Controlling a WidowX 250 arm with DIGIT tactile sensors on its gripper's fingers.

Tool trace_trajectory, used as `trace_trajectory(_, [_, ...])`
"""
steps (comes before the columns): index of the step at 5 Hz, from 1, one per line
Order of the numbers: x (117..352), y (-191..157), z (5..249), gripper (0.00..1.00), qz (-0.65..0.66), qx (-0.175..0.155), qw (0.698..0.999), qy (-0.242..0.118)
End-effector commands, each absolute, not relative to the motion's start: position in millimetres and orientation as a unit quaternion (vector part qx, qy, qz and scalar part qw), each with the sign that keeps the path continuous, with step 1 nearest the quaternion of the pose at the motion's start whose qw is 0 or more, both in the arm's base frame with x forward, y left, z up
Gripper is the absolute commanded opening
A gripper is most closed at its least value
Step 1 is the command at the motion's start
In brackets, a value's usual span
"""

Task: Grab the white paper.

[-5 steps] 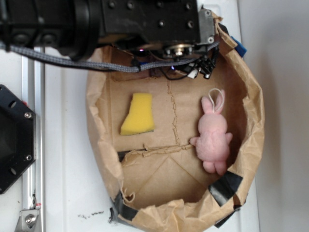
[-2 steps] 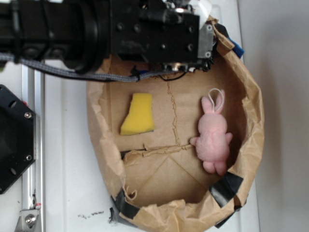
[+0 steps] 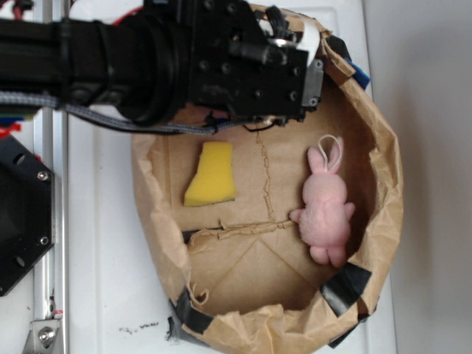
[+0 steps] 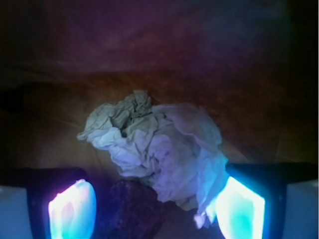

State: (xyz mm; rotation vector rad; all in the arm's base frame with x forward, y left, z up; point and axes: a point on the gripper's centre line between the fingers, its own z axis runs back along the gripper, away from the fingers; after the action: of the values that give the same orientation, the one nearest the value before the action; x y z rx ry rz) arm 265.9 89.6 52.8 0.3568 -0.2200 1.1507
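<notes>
There are one brown paper bag (image 3: 383, 184), one yellow sponge (image 3: 212, 175), one pink plush rabbit (image 3: 325, 209), one crumpled white paper (image 4: 159, 149), one small dark brown lump (image 4: 132, 204) and one gripper (image 4: 157, 205).

My arm (image 3: 147, 63) reaches over the left rim of the bag (image 3: 383, 184). Inside the bag, the sponge (image 3: 212, 175) lies left of the toy rabbit (image 3: 324, 210). Between my fingers (image 4: 72, 206) sits the white paper (image 4: 159, 149), a rough lump (image 4: 132, 206) just before it.
</notes>
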Motion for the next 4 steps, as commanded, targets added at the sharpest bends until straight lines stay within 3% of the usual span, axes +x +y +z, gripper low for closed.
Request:
trace_trajectory(1, [271.8, 106.0, 35.2, 1.0, 0.526, 0.168, 0.827, -0.105])
trace_trajectory(2, [275.2, 108.2, 37.0, 0.0, 0.522, 0.166, 0.829, -0.11])
trace_trajectory(4, [287.9, 119.7, 43.1, 0.0, 0.519, 0.161, 0.832, -0.107])
